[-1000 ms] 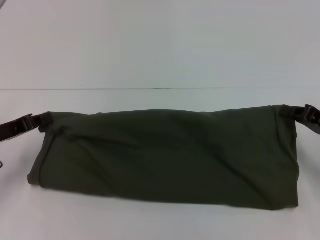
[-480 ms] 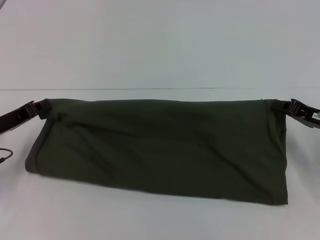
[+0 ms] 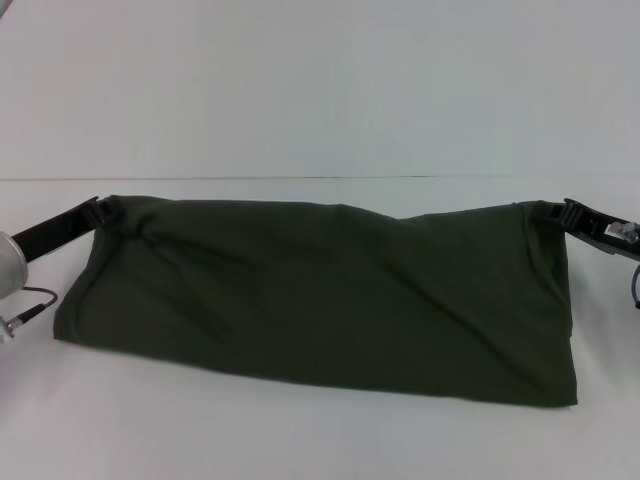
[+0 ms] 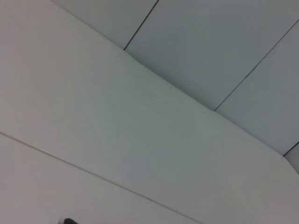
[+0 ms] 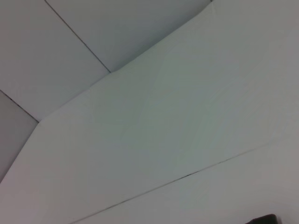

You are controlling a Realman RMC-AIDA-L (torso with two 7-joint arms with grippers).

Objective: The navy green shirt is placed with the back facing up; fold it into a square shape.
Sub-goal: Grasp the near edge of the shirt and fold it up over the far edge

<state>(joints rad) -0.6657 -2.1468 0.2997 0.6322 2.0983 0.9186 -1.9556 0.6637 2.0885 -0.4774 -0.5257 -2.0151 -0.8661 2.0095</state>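
The navy green shirt [image 3: 320,290] stretches as a long dark olive band across the white table [image 3: 300,430] in the head view, plain side up. My left gripper [image 3: 100,210] is shut on its upper left corner, and my right gripper [image 3: 552,211] is shut on its upper right corner. The top edge hangs between them and sags a little right of the middle. Both wrist views show only white table and wall panels, with no shirt.
A seam line [image 3: 300,178] runs across the table behind the shirt. A thin cable with a plug [image 3: 20,310] hangs by my left arm at the left edge. Bare white table lies in front of the shirt and behind it.
Both grippers have drawn inward and toward the far side with the shirt corners. The top edge has gone from taut to slightly sagging.
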